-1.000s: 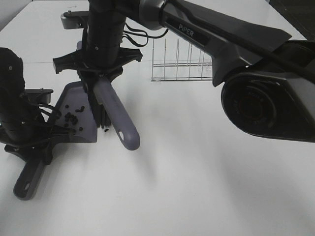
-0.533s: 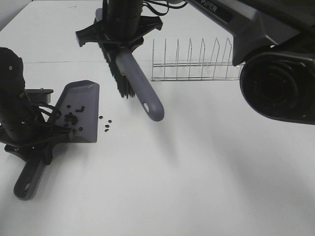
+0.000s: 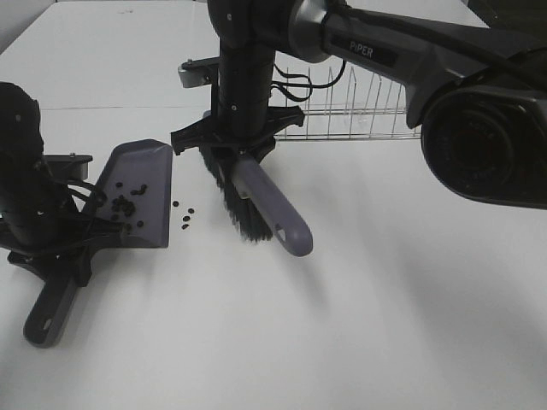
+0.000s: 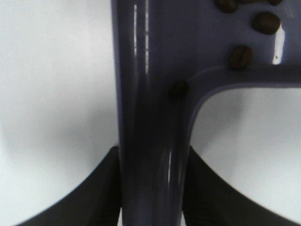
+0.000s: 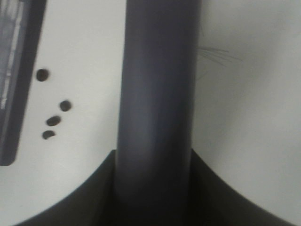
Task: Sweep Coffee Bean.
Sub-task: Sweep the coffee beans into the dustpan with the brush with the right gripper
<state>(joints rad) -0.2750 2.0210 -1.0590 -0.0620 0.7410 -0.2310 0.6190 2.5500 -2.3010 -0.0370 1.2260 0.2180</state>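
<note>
1. Bulk of the coffee bean (image 3: 126, 205) sits as a dark cluster on the grey dustpan (image 3: 152, 162), toward the blade's rear.
2. Four loose beans (image 3: 185, 219) lie on the white counter (image 3: 385, 325), just off the dustpan's front edge and between it and the brush bristles (image 3: 244, 213).
3. Dustpan blade lies flat on the counter with its open edge toward the brush; its handle runs back toward the near left corner of the exterior view.
4. Left gripper (image 3: 67, 256) holds that handle, and the left wrist view shows both fingers (image 4: 94, 197) pressed against its sides, with a few beans on the pan beyond.
5. Brush (image 3: 275, 209) hangs tilted just beside the loose beans, bristles down and its grey handle slanting out toward the near right; whether the tips touch the counter cannot be told.
6. Right gripper (image 3: 239, 152) grips the brush from above, its fingers (image 5: 89, 197) clamped on either side of the handle.
7. Wire rack (image 3: 367, 111) stands behind the right arm, well apart from the beans.
</note>
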